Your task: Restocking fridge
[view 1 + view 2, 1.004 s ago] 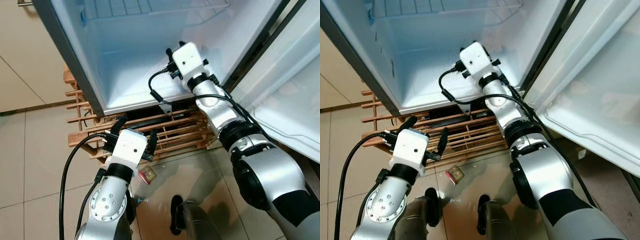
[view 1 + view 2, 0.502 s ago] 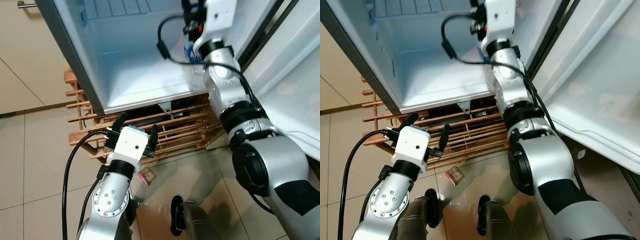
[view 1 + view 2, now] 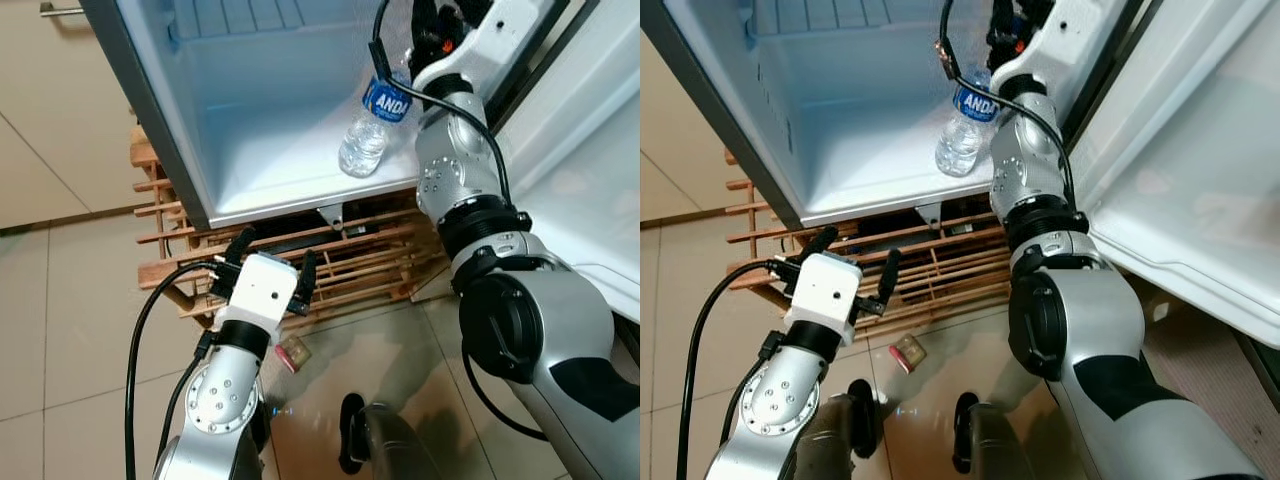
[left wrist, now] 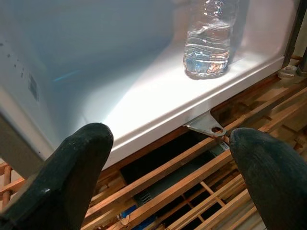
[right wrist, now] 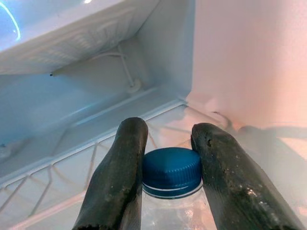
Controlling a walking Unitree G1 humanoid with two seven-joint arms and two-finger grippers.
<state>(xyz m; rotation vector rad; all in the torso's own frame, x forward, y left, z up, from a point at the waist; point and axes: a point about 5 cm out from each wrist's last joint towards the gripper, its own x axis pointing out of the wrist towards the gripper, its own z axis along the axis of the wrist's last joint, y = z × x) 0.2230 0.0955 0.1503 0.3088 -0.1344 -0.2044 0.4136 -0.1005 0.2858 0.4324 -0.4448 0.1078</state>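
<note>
Placement is the step in hand: your right pincer (image 5: 168, 187) clamps the blue cap of the water bottle (image 3: 372, 128), which stands on the fridge floor (image 3: 290, 165) near its front right. Next, you release and pull straight up and out. Your left pincer (image 4: 163, 158) hangs open, empty, by the wooden pallet (image 3: 360, 265).
</note>
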